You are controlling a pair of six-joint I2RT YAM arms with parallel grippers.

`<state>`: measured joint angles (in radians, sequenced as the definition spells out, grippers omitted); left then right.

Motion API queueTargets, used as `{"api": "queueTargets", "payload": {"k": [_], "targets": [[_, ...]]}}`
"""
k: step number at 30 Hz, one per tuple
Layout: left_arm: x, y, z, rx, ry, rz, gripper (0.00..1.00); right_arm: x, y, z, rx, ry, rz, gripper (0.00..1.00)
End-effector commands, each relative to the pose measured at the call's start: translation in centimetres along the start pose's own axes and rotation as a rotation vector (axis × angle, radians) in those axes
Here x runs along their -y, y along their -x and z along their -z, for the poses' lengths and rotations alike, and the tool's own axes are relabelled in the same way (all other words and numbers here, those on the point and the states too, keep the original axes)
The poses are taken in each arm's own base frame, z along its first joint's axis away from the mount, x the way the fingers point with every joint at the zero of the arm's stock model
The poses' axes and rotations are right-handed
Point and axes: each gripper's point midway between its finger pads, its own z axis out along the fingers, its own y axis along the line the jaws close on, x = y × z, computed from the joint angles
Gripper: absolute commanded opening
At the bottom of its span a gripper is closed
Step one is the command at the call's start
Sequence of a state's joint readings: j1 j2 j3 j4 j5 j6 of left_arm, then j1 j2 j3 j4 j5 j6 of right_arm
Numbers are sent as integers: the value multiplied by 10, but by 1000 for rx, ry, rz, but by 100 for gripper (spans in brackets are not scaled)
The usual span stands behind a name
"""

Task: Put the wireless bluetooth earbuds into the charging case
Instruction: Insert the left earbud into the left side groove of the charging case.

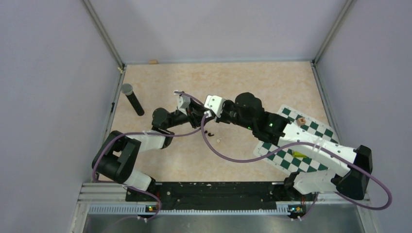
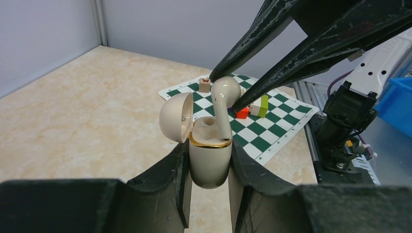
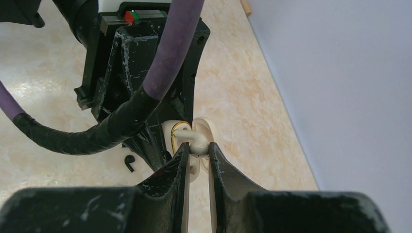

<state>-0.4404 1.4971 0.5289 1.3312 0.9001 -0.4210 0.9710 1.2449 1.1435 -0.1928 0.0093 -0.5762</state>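
So the charging case (image 2: 209, 162) here is cream with a gold rim (image 2: 210, 143), and it's not on the tabletop (image 2: 73, 107) at all. The left hand (image 2: 208, 151) is clamped on its lower body, one finger each side, holding it upright in the air with the lid (image 2: 176, 116) flipped open to the left. The right hand (image 2: 225, 93) pinches one earbud (image 2: 223, 119) by its bulb, stem pointing down, tip dipping into the right-side well of the case.

Handling-wise, my read is that both pieces are glossy hard plastic, featherweight and slick. The bud could easily twist or squirt out of those narrow tips if it's squeezed hard or nudged against the rim. The bulb seems the right place to hold, since it leaves the stem free to slide in. Gripping the case low on the body looks smart too, keeps the fingers off the hinge and the opening. The lid is probably the delicate bit, I'd avoid bumping it.

Can't tell where the second bud is. There's a small black comma-shaped bit (image 3: 128, 163) on the tabletop below, no idea what it is.
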Motion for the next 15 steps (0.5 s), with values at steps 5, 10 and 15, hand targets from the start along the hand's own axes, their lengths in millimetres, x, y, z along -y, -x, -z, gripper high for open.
{"api": "queueTargets", "payload": {"k": [5, 10, 15], "targets": [[4, 16, -5, 37, -25, -23, 0, 1, 1, -8, 4, -50, 31, 13], [5, 16, -6, 37, -29, -22, 0, 1, 1, -8, 7, -57, 33, 13], [5, 17, -6, 38, -29, -18, 0, -4, -2, -9, 1, -40, 46, 13]]}}
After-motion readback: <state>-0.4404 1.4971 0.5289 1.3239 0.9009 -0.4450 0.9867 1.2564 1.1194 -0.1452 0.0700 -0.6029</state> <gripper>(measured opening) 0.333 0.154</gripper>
